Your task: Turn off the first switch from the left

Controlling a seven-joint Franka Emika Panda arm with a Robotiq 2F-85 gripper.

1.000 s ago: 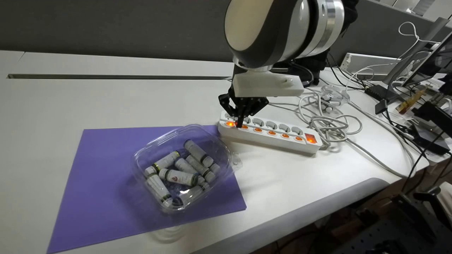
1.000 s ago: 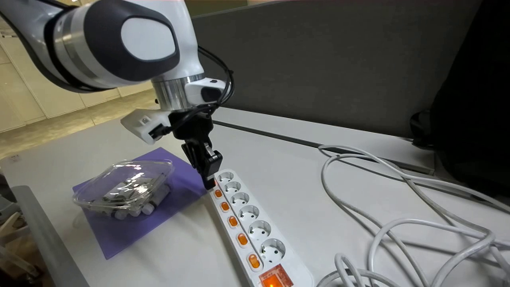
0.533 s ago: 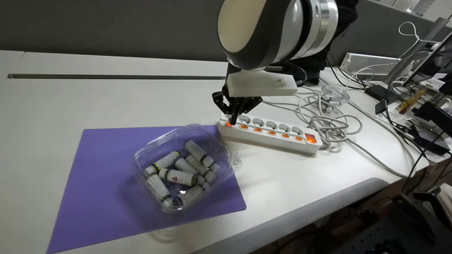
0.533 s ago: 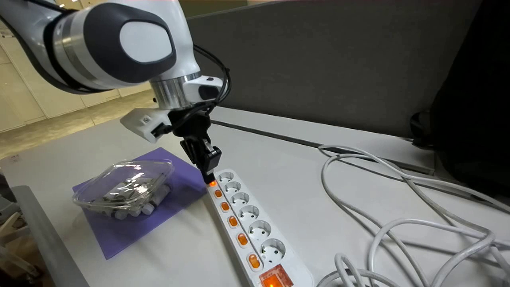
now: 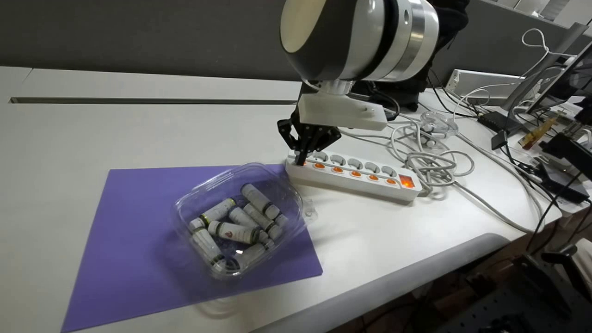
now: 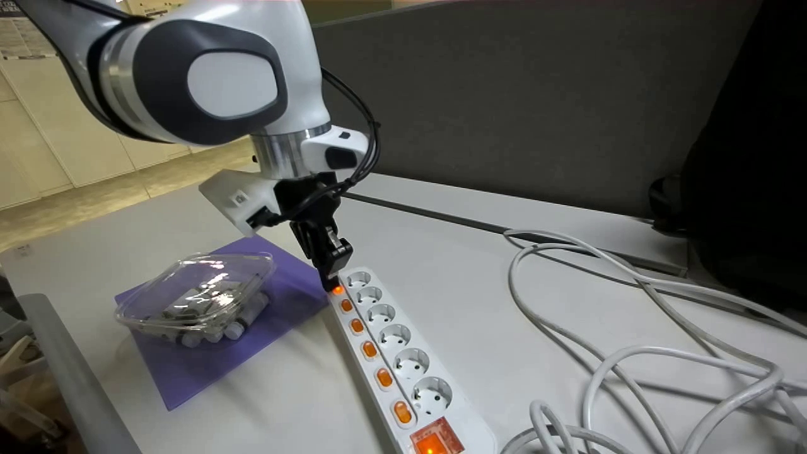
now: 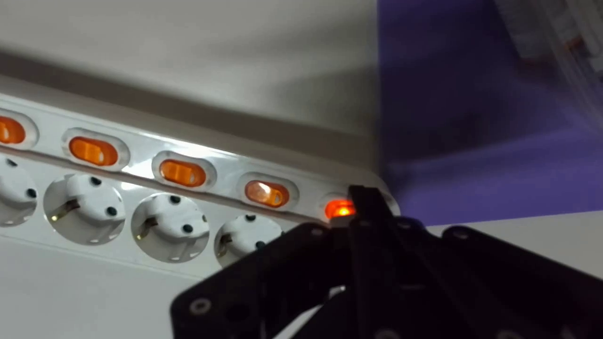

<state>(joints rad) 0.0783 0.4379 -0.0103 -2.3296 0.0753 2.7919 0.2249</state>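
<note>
A white power strip (image 5: 344, 185) lies on the table with a row of orange switches beside its sockets. The first switch from the left glows in an exterior view (image 6: 338, 290) and in the wrist view (image 7: 338, 208). My gripper (image 6: 330, 285) is shut with nothing seen between its fingers, and points down at that end of the strip. In the wrist view the gripper (image 7: 370, 193) covers the outer end of the first switch. I cannot tell whether it touches. The other small switches are unlit; the large main switch (image 5: 407, 181) at the cable end is lit.
A clear plastic box (image 5: 240, 222) with several small bottles sits on a purple sheet (image 5: 134, 240) beside the strip's first-switch end. White cables (image 6: 630, 353) lie coiled near the main-switch end. A grey partition (image 6: 536, 94) stands behind the table.
My gripper has moved a little left along the strip, staying near the first switch. The wrist has tilted a little. The first switch is still lit.
</note>
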